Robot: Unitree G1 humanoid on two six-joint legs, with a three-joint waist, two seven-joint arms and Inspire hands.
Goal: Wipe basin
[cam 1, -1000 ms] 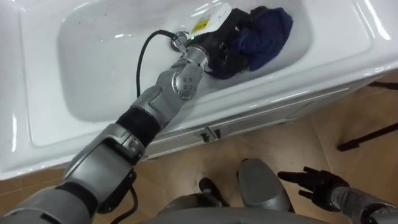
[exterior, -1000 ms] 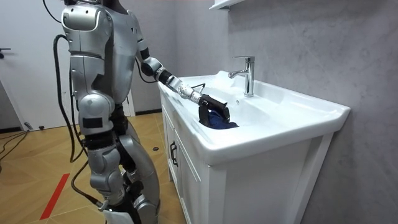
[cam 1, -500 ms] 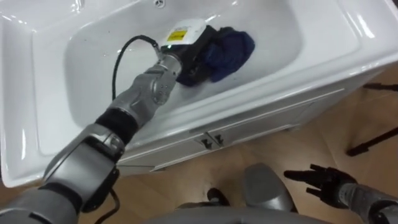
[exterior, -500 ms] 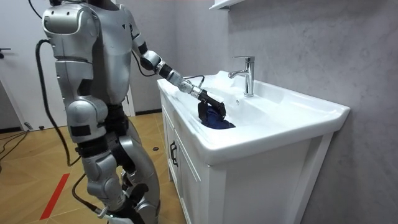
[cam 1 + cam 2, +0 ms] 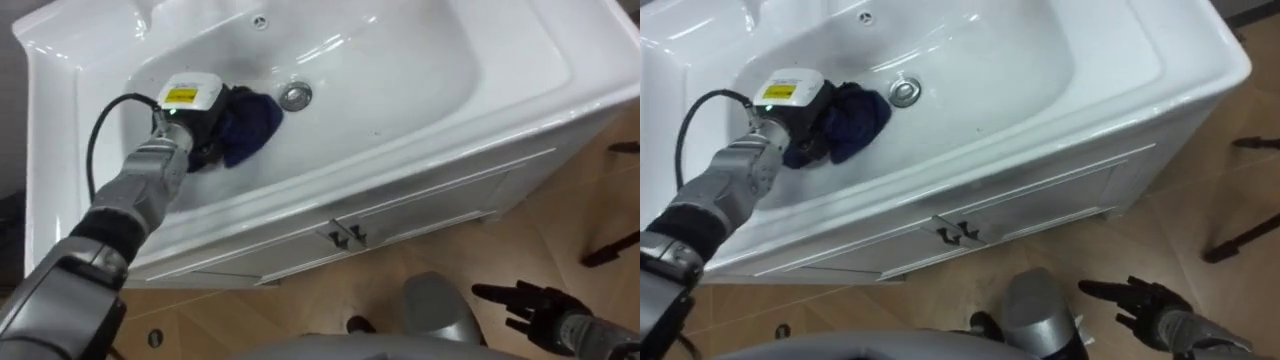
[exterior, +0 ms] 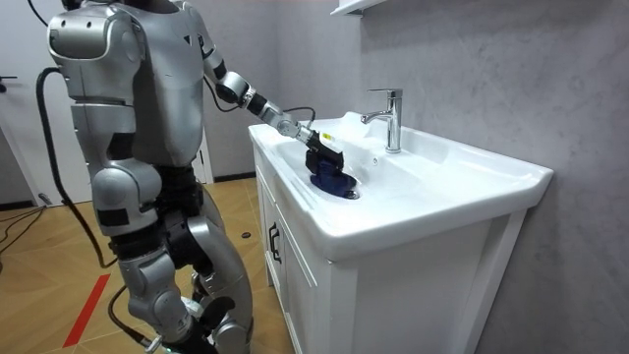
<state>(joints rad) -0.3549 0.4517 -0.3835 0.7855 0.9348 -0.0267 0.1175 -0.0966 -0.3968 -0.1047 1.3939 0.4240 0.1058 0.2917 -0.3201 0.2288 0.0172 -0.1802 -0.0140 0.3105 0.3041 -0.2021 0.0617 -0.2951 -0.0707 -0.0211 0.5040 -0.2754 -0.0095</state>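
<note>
Blue cloth (image 5: 248, 125) beside drain (image 5: 295, 95); room view shows tap (image 6: 388, 116).

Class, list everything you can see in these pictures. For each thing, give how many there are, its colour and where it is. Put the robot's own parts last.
White ceramic basin: one, white, set on top of the cabinet.
Dark blue cloth: one, dark blue, bunched in the basin, left of the drain.
Round metal drain: one, silver, in the basin's floor.
Chrome tap: one, silver, at the basin's back edge.
White cabinet: one, white, under the basin.
Dark door handles: two, dark, in the middle of the cabinet front.
Wooden floor: one, brown, below the cabinet.
Left hand: one, dark, in the basin against the cloth.
Right hand: one, dark, fingers spread, low at the lower right above the floor.
</note>
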